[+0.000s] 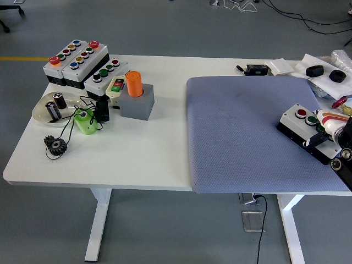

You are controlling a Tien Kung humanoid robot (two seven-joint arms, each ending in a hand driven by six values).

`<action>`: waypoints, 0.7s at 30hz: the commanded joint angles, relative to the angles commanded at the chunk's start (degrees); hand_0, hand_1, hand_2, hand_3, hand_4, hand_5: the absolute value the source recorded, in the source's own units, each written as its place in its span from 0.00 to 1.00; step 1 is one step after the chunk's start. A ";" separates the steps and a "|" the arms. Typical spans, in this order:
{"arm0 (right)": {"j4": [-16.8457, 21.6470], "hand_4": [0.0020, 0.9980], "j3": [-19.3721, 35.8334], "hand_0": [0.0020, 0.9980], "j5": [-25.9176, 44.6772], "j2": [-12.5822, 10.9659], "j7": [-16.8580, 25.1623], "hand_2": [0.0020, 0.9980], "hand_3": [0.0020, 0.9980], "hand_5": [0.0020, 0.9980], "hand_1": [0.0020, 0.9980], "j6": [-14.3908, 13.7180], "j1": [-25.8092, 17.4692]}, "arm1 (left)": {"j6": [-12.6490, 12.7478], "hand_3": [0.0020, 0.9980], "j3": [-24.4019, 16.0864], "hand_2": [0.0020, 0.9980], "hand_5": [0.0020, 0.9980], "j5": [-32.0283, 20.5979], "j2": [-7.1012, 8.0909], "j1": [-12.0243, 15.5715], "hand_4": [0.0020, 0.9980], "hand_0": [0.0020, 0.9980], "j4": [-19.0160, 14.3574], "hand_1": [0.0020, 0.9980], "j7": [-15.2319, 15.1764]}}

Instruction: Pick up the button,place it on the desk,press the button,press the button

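Fingers [318,140] of right hand [330,127] curled, closing on button box [300,125] on grey mat [242,132], worktop's right edge.

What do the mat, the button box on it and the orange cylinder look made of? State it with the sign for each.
Mat: likely woven fabric or foam, matte grey-blue, dotted texture.
Button box: apparently plastic, smooth white top over black base.
Orange cylinder: probably plastic, evenly coloured, slight sheen; cannot be sure.
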 joint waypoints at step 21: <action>5.74 0.58 -10.64 0.07 6.91 -9.74 18.52 0.19 0.33 0.00 0.00 -14.69 3.84 | -0.11 0.70 0.41 0.83 1.00 -0.73 0.14 -0.33 0.48 0.74 0.09 0.82 -0.28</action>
